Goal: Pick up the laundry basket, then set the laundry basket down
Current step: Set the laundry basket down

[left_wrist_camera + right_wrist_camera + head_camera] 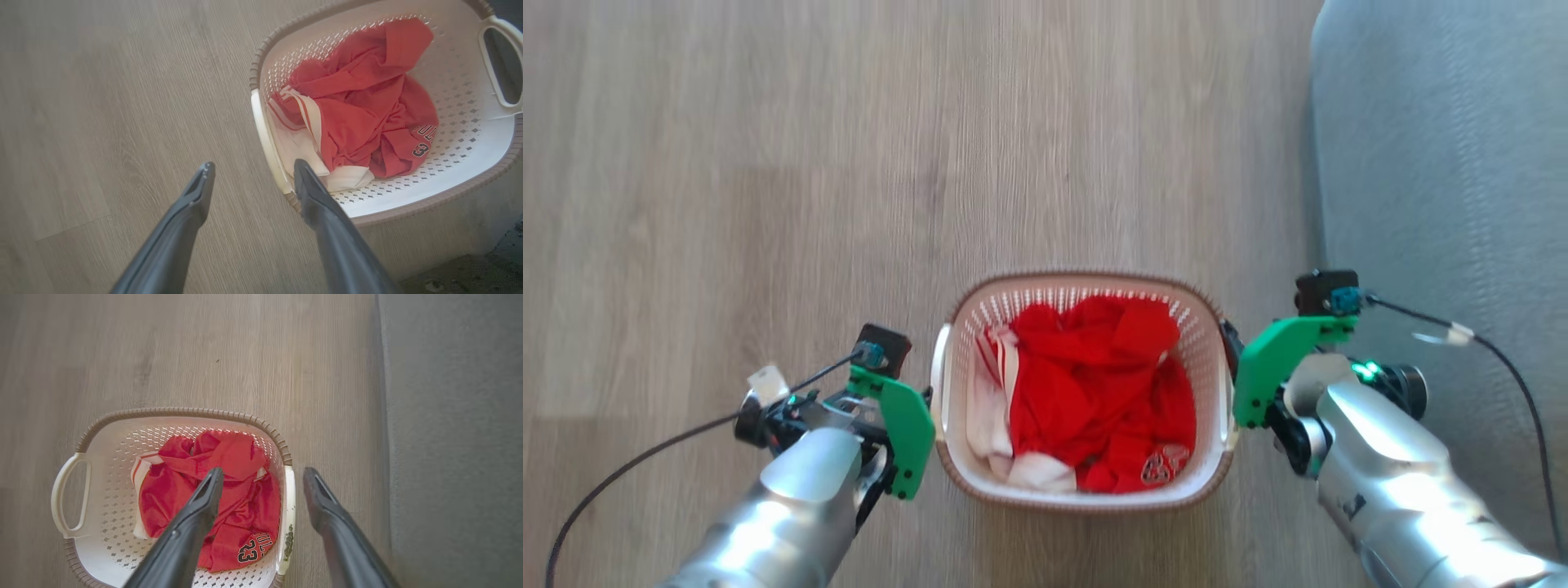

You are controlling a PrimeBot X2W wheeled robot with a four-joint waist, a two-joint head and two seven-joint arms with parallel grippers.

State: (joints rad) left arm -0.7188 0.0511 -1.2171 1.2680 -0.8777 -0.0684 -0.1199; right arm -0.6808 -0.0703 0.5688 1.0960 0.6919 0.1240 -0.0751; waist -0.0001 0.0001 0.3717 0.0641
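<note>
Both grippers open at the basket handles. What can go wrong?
1. The left gripper has its inner finger by the white cloth: closing may pinch fabric with the handle.
2. The right gripper has its inner finger over the red jersey: same snag.
3. Uneven grips could tilt the laundry basket when lifted.

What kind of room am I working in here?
Probably a home living area: wood-look plank floor, a grey upholstered piece, perhaps a sofa, and the laundry basket holding a red jersey.
</note>
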